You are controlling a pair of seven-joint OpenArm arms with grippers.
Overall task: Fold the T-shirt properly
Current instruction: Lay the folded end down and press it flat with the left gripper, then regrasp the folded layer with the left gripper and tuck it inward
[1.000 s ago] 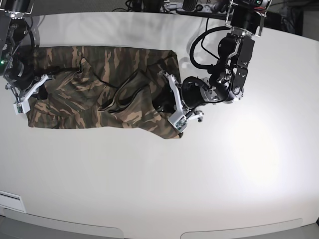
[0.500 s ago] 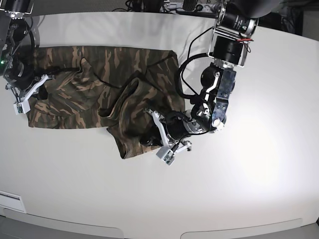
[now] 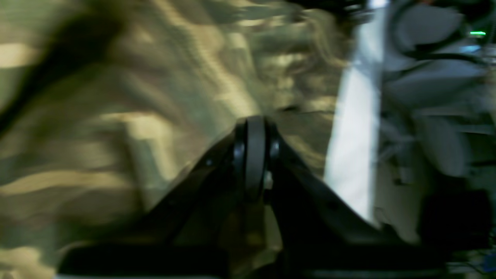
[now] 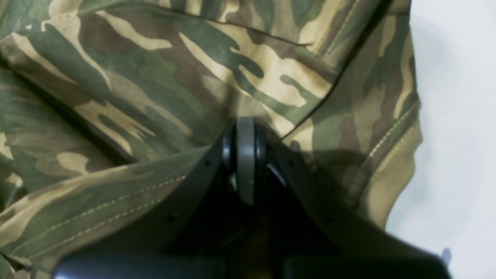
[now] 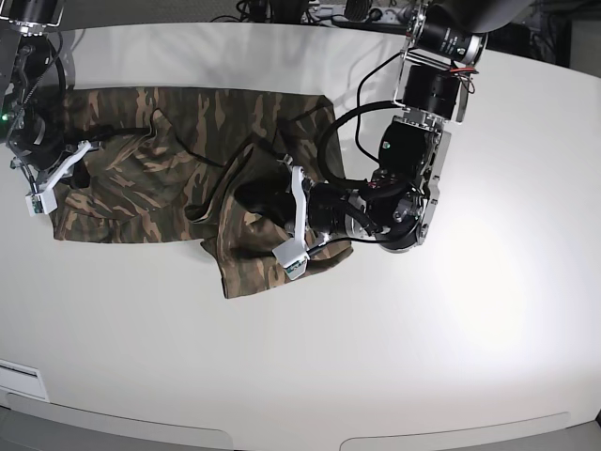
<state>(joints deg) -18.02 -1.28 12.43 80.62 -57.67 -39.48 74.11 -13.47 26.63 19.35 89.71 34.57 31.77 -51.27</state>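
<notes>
Camouflage T-shirt (image 5: 178, 178) lies rumpled across the white counter (image 5: 423, 357); both pincers, left (image 5: 289, 218) and right (image 5: 49, 178), are shut above its cloth; a slipping hem would likely skew the fold.

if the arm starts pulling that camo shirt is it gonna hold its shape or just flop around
Likely floppy: the T-shirt already lies bunched in creases under the left pincer. Probably light, since it's only a T-shirt. It may drag rather than slide, though the right pincer isn't pinning the other end.
</notes>
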